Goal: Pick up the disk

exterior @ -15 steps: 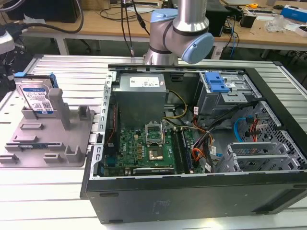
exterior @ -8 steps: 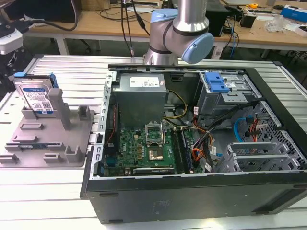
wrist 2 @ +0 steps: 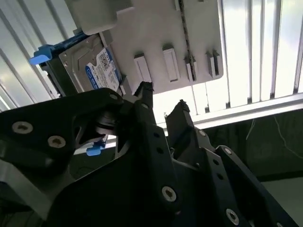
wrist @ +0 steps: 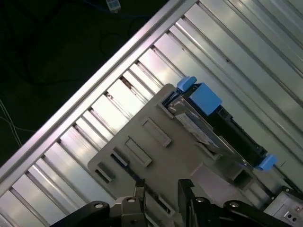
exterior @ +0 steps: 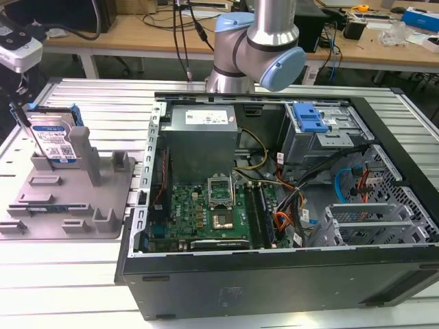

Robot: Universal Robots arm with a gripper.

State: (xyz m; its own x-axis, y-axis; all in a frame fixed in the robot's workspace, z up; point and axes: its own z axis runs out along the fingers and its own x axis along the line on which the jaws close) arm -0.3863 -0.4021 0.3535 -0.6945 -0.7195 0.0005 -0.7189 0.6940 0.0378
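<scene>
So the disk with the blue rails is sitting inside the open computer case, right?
No. In the exterior view the disk with the blue rails stands in the grey holder outside the open computer case, on that view's left.

Open black PC case point(exterior: 274, 288) sitting on the ribbed metal surface point(exterior: 103, 96), with the green motherboard point(exterior: 206, 209) in plain sight. The grey power-supply box point(exterior: 202, 137) is right next to it, and the blue drive-bay bracket point(exterior: 309, 118) is further toward the exterior view's right. A grey slotted holder point(exterior: 75, 205) sits just beside the case, on the exterior view's left. Wooden desks point(exterior: 137, 31) behind.
</scene>
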